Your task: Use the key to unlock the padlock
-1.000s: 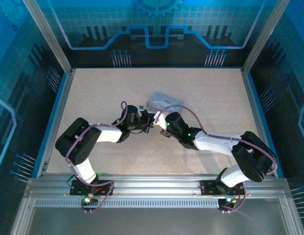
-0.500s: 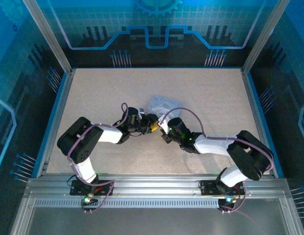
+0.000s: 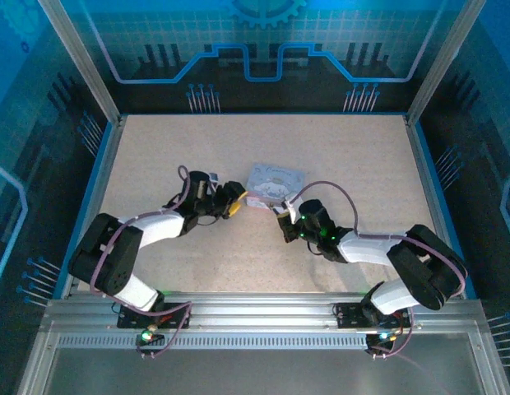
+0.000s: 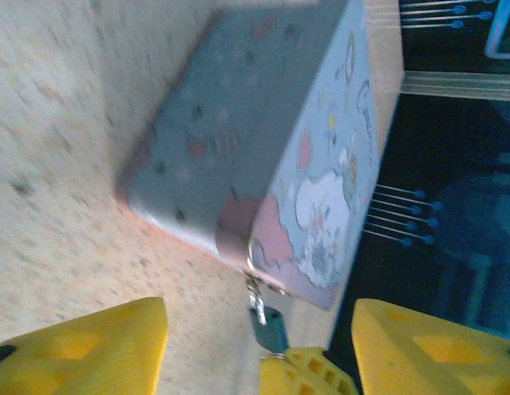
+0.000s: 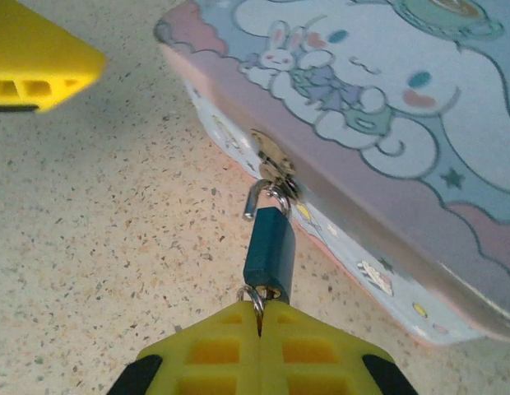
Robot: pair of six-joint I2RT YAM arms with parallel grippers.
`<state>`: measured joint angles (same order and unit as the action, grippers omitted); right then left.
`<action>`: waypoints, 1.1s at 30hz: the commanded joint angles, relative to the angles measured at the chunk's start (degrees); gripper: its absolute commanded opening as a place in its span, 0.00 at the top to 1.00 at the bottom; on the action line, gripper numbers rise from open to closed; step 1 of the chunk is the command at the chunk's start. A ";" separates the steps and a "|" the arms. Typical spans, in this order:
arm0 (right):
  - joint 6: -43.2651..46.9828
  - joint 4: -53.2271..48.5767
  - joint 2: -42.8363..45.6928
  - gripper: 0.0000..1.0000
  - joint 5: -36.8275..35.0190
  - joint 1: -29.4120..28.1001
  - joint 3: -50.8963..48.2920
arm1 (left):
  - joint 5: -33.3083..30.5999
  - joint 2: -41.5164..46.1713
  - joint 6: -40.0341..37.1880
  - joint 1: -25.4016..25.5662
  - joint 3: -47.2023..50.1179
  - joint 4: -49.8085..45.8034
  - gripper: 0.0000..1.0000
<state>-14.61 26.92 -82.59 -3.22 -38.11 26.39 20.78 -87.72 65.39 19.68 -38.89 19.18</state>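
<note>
My left gripper [image 3: 235, 200] stands open and empty at 8 o'clock of the tin box [image 3: 274, 175], its fingers [image 4: 82, 350] wide apart. The padlock [image 5: 269, 245] hangs by its shackle from the box's latch, at the box's 6 o'clock. My right gripper [image 5: 260, 311] is closed on the key [image 5: 257, 295] at the padlock's base; only a small metal ring shows.

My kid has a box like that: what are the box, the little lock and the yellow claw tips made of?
Box: probably painted metal, from its glossy cartoon print and lipped lid. Padlock: dark teal body, maybe coated metal; shackle bare and shiny, like steel. Claw fingers: matte yellow plastic, judging by the hollow moulded cells.
</note>
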 commanded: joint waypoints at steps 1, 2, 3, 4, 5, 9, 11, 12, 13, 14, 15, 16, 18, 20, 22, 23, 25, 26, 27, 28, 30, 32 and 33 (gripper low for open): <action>-8.27 0.78 0.73 1.00 6.15 3.14 -2.01 | -2.62 1.78 -13.41 -2.15 -5.79 -14.53 0.32; -9.44 1.02 0.84 1.00 7.06 3.79 -2.29 | -3.27 1.77 -15.39 -2.53 -7.33 -16.89 0.29; -10.78 0.92 0.85 1.00 8.24 4.49 -2.40 | -4.07 1.53 -17.53 -2.78 -8.87 -18.57 0.25; -12.03 0.63 0.84 1.00 9.62 5.22 -2.40 | -4.99 0.96 -20.06 -2.81 -10.25 -20.14 0.23; -13.18 -0.15 0.76 1.00 10.64 5.86 -2.25 | -5.57 0.27 -22.02 -2.94 -12.05 -22.03 0.21; -17.21 -3.67 0.41 1.00 13.16 7.79 -1.61 | -3.46 -5.61 -27.54 -2.90 -18.29 -25.25 0.17; -18.61 -3.64 0.19 1.00 14.36 8.95 -2.10 | -1.70 -8.64 -27.93 -2.85 -20.44 -25.07 0.17; -19.29 -3.65 0.10 1.00 14.69 9.29 -2.43 | -0.70 -10.10 -28.26 -2.89 -21.47 -24.48 0.17; -20.27 -4.56 -0.13 1.00 14.99 9.94 -2.36 | -0.15 -11.56 -28.50 -2.88 -22.64 -24.78 0.16; -20.58 -5.12 -0.52 1.00 16.14 10.57 -2.23 | 0.06 -12.68 -28.92 -2.82 -23.62 -24.84 0.17; -20.83 -5.61 -1.06 1.00 17.66 11.21 -2.01 | 0.31 -14.02 -29.60 -2.73 -24.68 -25.00 0.17; -21.06 -5.89 -1.64 1.00 18.69 11.68 -1.88 | 0.32 -15.16 -30.06 -2.72 -25.76 -25.31 0.17; -21.07 -5.87 -2.59 1.00 19.63 12.00 -1.83 | 1.04 -17.10 -30.75 -2.63 -27.65 -25.07 0.18; -21.16 -6.08 -3.34 1.00 19.84 12.16 -1.67 | 1.59 -18.74 -30.59 -2.56 -28.91 -24.12 0.18; -21.40 -5.88 -4.06 1.00 19.99 12.27 -1.69 | 2.19 -20.37 -30.56 -2.22 -30.53 -23.97 0.18; -21.42 -5.85 -4.36 1.00 20.10 12.27 -1.62 | 2.41 -21.13 -30.67 -2.06 -31.33 -24.06 0.18; -21.51 -5.83 -4.85 1.00 20.26 12.27 -1.37 | 2.99 -22.75 -30.91 -1.60 -33.17 -24.29 0.19; -21.47 -5.85 -5.11 1.00 20.29 12.27 -1.28 | 3.12 -23.52 -31.21 -1.45 -34.11 -24.78 0.18; -21.51 -5.83 -5.41 1.00 20.42 12.27 -1.15 | 3.16 -24.32 -31.35 -1.32 -35.17 -25.21 0.18; -21.60 -5.82 -5.69 1.00 20.38 12.31 -1.05 | 3.42 -24.91 -31.52 -1.23 -36.04 -25.40 0.19; -21.68 -5.70 -6.24 1.00 20.41 12.29 -0.99 | 3.54 -25.97 -31.60 -1.03 -37.51 -25.77 0.19; -21.86 -5.47 -6.68 1.00 20.29 12.29 -0.99 | 3.57 -27.14 -31.95 -0.66 -38.85 -26.40 0.18; -21.86 -5.56 -6.88 1.00 20.28 12.27 -0.91 | 3.49 -27.89 -32.11 -0.48 -39.42 -26.75 0.19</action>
<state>-35.42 24.47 -88.20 16.91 -26.55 25.12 22.61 -113.73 35.40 18.57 -76.05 -4.99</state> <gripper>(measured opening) 0.041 0.816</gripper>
